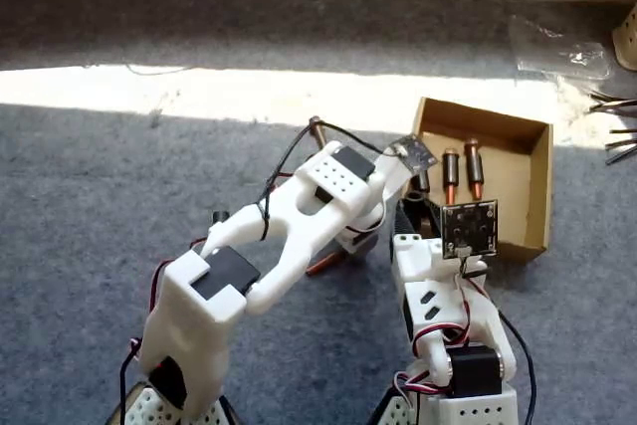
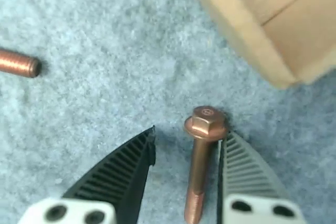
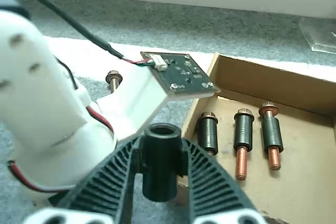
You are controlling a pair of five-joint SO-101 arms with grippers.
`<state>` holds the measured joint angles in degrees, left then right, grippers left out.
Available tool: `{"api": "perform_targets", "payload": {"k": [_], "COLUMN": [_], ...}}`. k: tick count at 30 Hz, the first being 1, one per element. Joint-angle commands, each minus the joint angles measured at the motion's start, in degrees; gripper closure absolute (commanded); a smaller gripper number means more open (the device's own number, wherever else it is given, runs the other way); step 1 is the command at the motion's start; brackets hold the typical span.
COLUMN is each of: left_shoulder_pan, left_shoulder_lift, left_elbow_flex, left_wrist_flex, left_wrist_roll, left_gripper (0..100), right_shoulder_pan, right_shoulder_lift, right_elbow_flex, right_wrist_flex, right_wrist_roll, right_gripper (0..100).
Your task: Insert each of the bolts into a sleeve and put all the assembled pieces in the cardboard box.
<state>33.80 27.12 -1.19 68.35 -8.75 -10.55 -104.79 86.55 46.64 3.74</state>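
Right pincer is pressed together on an upright black cylindrical sleeve with its bore facing up. Left pincer is spread. A copper flanged hex bolt lies on the carpet between its ribbed black fingers, close against 1 of them, with its head out by the fingertips.

Grey carpet is the working surface, and a sunlit band crosses it at 12 o'clock. In the high view the white left arm runs from 7 o'clock to the centre, and the right arm stands at 5 o'clock. The open brown cardboard box sits at 2 o'clock. The left wrist view adds what lies beneath that arm: the bolt, and a box corner near its head.

From the right wrist, 3 bolt-and-sleeve assemblies lie side by side on the box floor with their heads toward the far wall. From above, 2 of them lie in the clear beside the left wrist.

A lone copper bolt lies with its head toward the far wall at 12 o'clock, just beyond the left arm. A copper shank juts from under that arm at 6 o'clock. The left wrist view shows a threaded copper end well apart from the pincer. I cannot tell whether the shank and this end belong to the same bolt.
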Motion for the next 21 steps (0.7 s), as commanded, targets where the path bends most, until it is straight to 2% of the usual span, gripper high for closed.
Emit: {"api": "perform_targets", "payload": {"k": [1,4,9,16,21], "left_shoulder_pan": [0.5,0.5,0.5,0.3,-1.5], "left_shoulder_lift": [-2.9,-2.8,-2.8,-1.3,-7.6], "left_elbow_flex": [-0.2,-0.2,-0.2,1.3,2.2], "left_wrist_flex": [-2.8,-3.3,-3.7,-7.6,-7.2], "left_wrist_roll": [0.5,0.5,0.6,0.7,0.8], "left_gripper": [81,82,95,95,96], "right_shoulder_pan": [0.7,0.7,0.7,0.5,0.4], "right_shoulder_lift": [-0.5,-0.5,-0.5,-0.5,-0.5], "right_elbow_flex": [-1.4,-1.4,-1.3,-1.2,-0.9], "right_wrist_flex": [-2.1,-2.1,-2.1,-2.1,-2.2], "right_wrist_roll": [-0.2,-0.2,-0.2,-0.2,-0.3], "right_gripper": [99.5,99.5,99.5,99.5,99.5]}}
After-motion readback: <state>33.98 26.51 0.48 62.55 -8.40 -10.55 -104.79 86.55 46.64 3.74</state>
